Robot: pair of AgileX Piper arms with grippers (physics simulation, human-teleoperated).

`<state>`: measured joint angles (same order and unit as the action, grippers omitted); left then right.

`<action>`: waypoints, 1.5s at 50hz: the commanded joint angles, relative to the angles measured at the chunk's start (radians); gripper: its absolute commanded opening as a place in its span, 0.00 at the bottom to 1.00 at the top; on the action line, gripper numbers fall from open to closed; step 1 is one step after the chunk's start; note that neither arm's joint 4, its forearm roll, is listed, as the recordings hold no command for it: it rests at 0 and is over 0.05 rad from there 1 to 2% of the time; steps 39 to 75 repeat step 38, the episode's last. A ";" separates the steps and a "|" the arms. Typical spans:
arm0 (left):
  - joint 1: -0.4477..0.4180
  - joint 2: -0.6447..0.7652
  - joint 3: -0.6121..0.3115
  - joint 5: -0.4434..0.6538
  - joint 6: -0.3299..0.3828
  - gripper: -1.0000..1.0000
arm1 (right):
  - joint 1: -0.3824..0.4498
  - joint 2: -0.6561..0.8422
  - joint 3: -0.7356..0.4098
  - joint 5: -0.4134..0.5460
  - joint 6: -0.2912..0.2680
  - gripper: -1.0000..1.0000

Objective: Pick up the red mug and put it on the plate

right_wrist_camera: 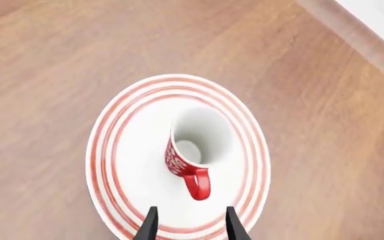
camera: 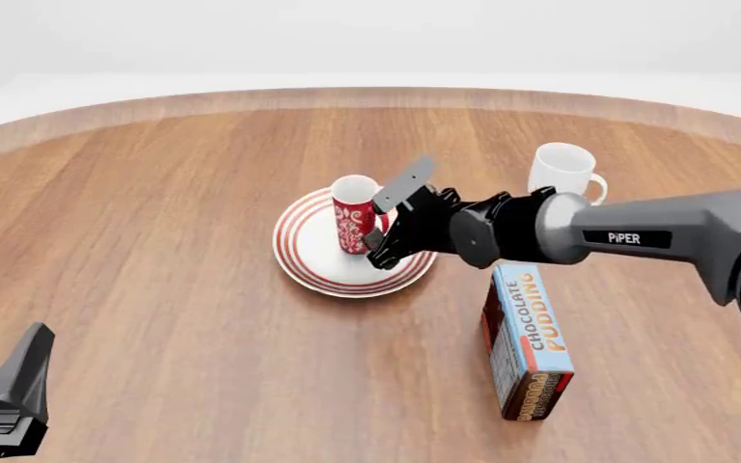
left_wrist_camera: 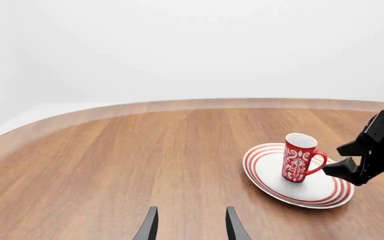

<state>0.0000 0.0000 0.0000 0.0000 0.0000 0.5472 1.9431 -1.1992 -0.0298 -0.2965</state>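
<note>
Red mug [camera: 354, 218]: tall, red with white ornamental pattern, white interior, red loop handle; stands upright on the plate [camera: 315, 260], roughly at its centre, handle turned toward the right claw. Also seen in the left wrist view [left_wrist_camera: 299, 157] and from above in the right wrist view [right_wrist_camera: 192, 150], where the interior shows white. Plate: round, white, concentric red rings at the rim, lying flat on the surface [camera: 151, 241]; visible in the left wrist view [left_wrist_camera: 265, 175] and the right wrist view [right_wrist_camera: 125, 160]. Right claw [camera: 394, 224]: black, on a grey arm reaching in from the right; fingers spread, holding nothing, positioned just beside the mug on its handle side and above the plate's near-right edge; no contact with the mug is apparent. In the right wrist view the two finger tips [right_wrist_camera: 149, 225] appear apart, with the handle lying beyond the gap between them. The same claw appears in the left wrist view [left_wrist_camera: 352, 162] to the side of the plate. Left claw [camera: 4, 405]: black, at the near-left corner of the front view, well apart from the plate; fingers spread [left_wrist_camera: 149, 227], nothing between them. White mug [camera: 562, 172]: plain, upright, on the surface behind the right arm. Chocolate pudding box [camera: 528, 342]: blue and brown, on the surface near the right arm, in front of it.
</note>
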 commanded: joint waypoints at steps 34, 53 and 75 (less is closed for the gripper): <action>0.000 0.000 0.000 0.000 0.000 1.00 | -0.001 -0.553 0.299 0.103 0.041 1.00; 0.000 0.000 0.000 0.000 0.000 1.00 | -0.001 -0.618 0.325 0.113 0.050 1.00; 0.000 0.000 0.000 0.000 0.000 1.00 | -0.001 -0.618 0.325 0.113 0.050 1.00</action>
